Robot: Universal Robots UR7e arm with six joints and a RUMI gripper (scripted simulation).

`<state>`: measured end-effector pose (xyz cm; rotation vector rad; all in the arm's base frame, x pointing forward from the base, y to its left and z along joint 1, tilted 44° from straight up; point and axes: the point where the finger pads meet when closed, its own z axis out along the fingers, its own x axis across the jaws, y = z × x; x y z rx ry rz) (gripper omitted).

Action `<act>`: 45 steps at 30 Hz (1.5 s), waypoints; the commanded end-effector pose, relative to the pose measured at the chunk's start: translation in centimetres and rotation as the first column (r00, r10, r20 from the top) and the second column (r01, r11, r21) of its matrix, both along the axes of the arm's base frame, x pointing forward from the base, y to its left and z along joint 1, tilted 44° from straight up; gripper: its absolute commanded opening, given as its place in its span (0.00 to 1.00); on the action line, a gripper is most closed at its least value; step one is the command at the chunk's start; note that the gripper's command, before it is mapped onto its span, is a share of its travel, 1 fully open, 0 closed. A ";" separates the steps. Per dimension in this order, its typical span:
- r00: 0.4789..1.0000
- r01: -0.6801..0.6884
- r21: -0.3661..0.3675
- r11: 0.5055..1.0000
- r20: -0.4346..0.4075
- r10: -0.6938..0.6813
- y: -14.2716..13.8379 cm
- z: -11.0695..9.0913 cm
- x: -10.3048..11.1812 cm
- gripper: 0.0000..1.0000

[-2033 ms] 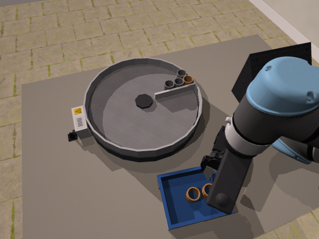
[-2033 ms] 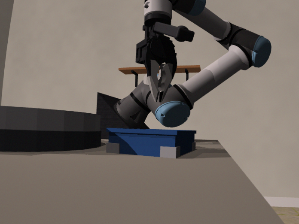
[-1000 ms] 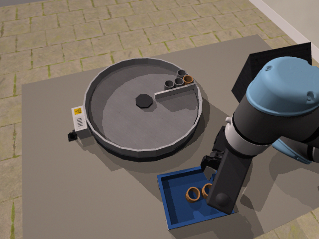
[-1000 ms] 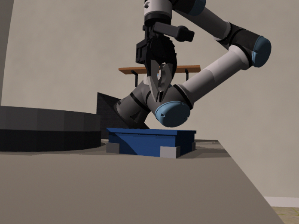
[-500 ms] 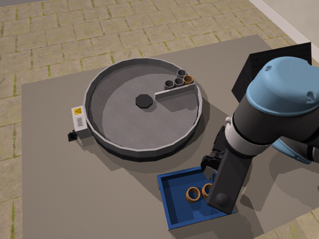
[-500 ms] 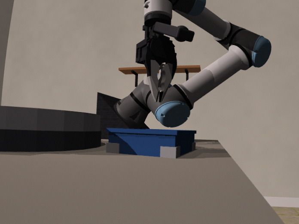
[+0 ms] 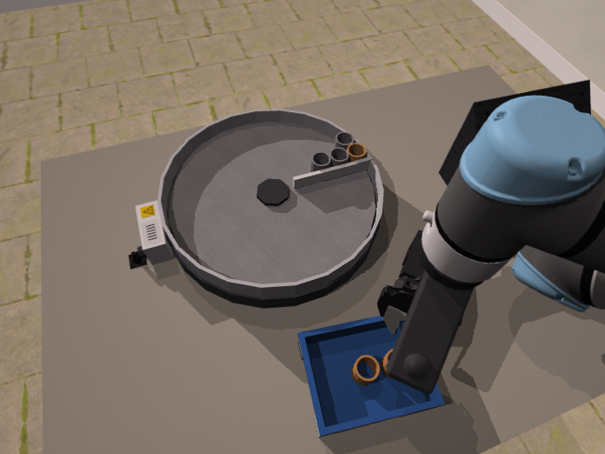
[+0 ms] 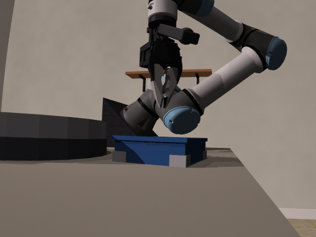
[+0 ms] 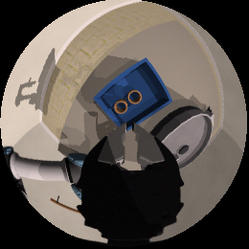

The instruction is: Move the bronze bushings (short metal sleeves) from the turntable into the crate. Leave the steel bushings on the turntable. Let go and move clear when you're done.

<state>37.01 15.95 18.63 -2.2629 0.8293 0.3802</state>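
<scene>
Top view shows the round turntable [image 7: 234,288] on the table, with a blue crate [image 7: 312,385] just beside it. Two bronze bushings [image 7: 366,369] lie inside the crate, side by side; the arm partly hides one of them. One more bronze bushing [image 7: 356,151] sits on the turntable, up against a little wall [image 7: 332,174] near the rim. Three steel bushings [image 7: 338,155] stand packed right next to it, touching or almost touching.

The gripper [image 8: 163,103] hangs high above the crate. Its fingers are pinched almost all the way together, and nothing is between them. In the exterior view you can see the tips pointing down with no bushing there.

What could go wrong from here? The last bronze bushing is squeezed in with the steel ones. If the fingers come down a bit off, they could bump a steel bushing, knock it over, or grab the wrong one. The rim and the little wall are close too, so a finger could hit them. The fingers must also open before going down, or they just poke the top of the bushing. And if the turntable turns, the bushing will not be where it is now.
</scene>
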 end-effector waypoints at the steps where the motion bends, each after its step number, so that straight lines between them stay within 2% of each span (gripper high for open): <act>1: 1.000 0.004 0.000 1.000 -0.005 -0.004 -1.0 -1.0 -0.1 0.05; 11: 1.000 0.020 -0.001 1.000 -0.020 -0.020 -4.2 -4.0 -0.5 0.05; 13: 1.000 0.020 -0.001 1.000 -0.020 -0.020 -4.2 -4.0 -0.5 0.05; 28: 0.997 0.059 -0.003 0.998 -0.057 -0.059 -12.0 -11.5 -1.5 0.05; 30: 0.997 0.059 -0.003 0.998 -0.057 -0.059 -12.0 -11.5 -1.5 0.05; 45: 0.992 0.095 -0.012 0.995 -0.087 -0.096 -19.7 -18.4 -2.2 0.05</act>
